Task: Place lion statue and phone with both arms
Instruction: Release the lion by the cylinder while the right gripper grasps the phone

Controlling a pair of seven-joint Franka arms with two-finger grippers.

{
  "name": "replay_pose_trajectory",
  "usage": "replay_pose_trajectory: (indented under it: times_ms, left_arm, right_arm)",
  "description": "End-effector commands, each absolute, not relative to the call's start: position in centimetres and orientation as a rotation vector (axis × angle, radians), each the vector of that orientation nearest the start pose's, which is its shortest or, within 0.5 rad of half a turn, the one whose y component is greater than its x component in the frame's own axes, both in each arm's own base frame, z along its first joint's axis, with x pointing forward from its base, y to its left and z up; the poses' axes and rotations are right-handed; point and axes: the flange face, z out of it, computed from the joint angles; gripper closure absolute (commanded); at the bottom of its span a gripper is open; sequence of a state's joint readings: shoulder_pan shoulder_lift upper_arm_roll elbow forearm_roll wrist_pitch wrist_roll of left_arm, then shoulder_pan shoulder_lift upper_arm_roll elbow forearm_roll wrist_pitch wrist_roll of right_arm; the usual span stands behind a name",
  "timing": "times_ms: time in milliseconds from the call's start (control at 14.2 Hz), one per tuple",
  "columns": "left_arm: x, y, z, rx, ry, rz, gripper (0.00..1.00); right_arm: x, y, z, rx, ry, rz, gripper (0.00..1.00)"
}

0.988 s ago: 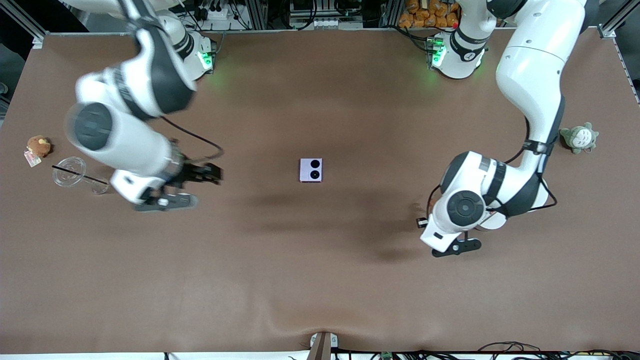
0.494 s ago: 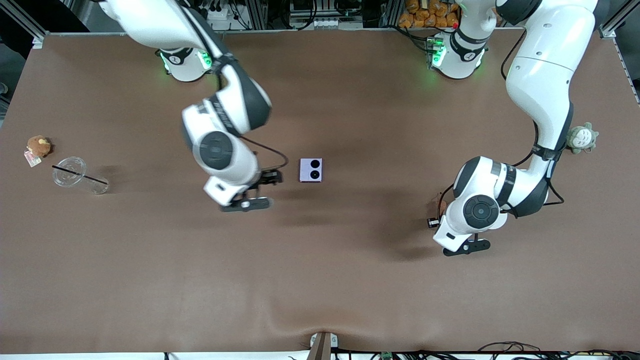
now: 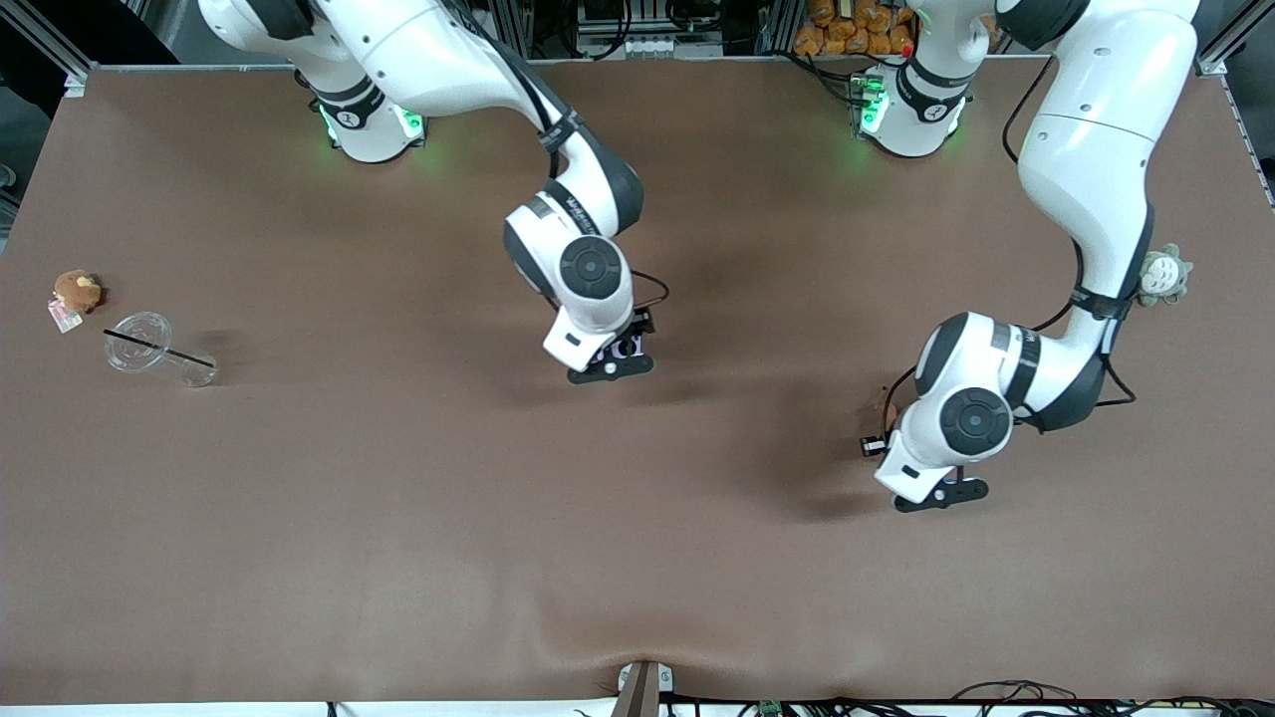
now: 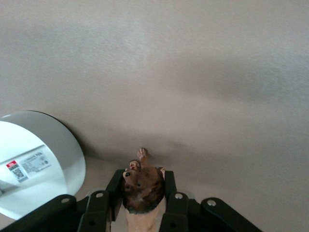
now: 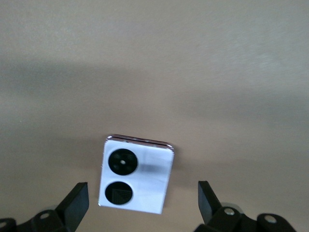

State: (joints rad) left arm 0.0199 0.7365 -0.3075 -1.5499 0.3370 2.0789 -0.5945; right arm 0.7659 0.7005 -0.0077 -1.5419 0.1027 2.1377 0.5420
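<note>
The pale lavender phone (image 5: 136, 179) lies flat on the brown table, its two black camera circles facing up. In the front view the phone (image 3: 628, 347) is mostly covered by the right arm. My right gripper (image 5: 142, 203) is open right over it, one finger on each side of the phone and clear of it; it also shows in the front view (image 3: 626, 344). My left gripper (image 4: 143, 189) is shut on the lion statue (image 4: 142, 180), dark head end sticking out, just above the table. In the front view the left gripper (image 3: 879, 423) and the lion statue (image 3: 883, 405) are toward the left arm's end.
A round brown plush toy (image 3: 77, 290) and a clear cup on its side with a black straw (image 3: 149, 349) lie at the right arm's end. A grey-green plush toy (image 3: 1163, 274) sits at the left arm's end, partly covered by that arm. A white round arm part (image 4: 34, 159) shows beside the left gripper.
My right arm has swung from the right arm's end of the table to over the phone. My left arm has drifted a little toward its own end, holding the lion statue.
</note>
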Motion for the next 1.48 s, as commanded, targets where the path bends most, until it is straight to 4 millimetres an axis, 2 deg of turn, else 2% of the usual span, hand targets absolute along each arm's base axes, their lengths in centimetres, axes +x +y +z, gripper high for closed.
replay_pose_trajectory:
  times_ms: [0,141,212,282,353,635,776,918,988,1200,1271,1341,1412]
  left_arm:
    - [66.4,-14.5,22.0,-2.988,-0.232,0.163,1.0]
    - [66.5,-14.4,22.2,-2.992,-0.243,0.16,1.0]
    - [66.5,-14.4,22.2,-2.993,-0.242,0.161,0.6]
    - [66.6,-14.4,22.4,-2.994,-0.245,0.154,0.13]
    - [66.8,-14.6,23.6,-2.999,-0.257,0.129,0.0]
    - [67.1,-14.9,29.8,-2.996,-0.266,0.026,0.0]
    - [67.1,-15.2,33.9,-2.989,-0.272,-0.033,0.0]
    - [67.0,-16.6,37.7,-2.997,-0.264,-0.036,0.0]
    - [66.8,-16.6,39.7,-2.988,-0.263,-0.033,0.0]
    - [65.3,-17.2,46.5,-3.035,-0.304,-0.093,0.0]
    - [64.7,-17.0,48.2,-3.053,-0.33,-0.089,0.0]
    - [64.1,-16.3,50.0,-3.058,-0.346,-0.081,0.0]
    - [63.3,-16.3,51.5,-3.068,-0.334,-0.07,0.0]
  right_arm:
    - [50.6,48.0,22.0,-3.129,-0.201,0.194,0.0]
    - [50.2,48.3,21.4,-3.133,-0.198,0.199,0.0]
    - [50.1,48.3,20.6,-3.137,-0.182,0.203,0.0]
    - [50.0,48.4,20.2,-3.138,-0.156,0.201,0.0]
    - [49.9,48.5,19.6,-3.14,-0.128,0.199,0.0]
    - [49.3,49.1,18.2,-3.145,-0.084,0.193,0.0]
    - [49.2,49.0,17.7,-3.148,-0.082,0.201,0.0]
    - [48.8,49.3,17.3,-3.152,-0.087,0.208,0.0]
    - [48.6,49.2,17.1,-3.156,-0.089,0.215,0.0]
    - [48.6,49.2,16.9,-3.157,-0.089,0.217,0.0]
    - [48.6,49.2,16.9,-3.155,-0.088,0.211,0.13]
    - [48.7,49.3,17.0,-3.15,-0.088,0.2,0.61]
    - [48.7,49.3,16.8,-3.147,-0.087,0.192,0.83]
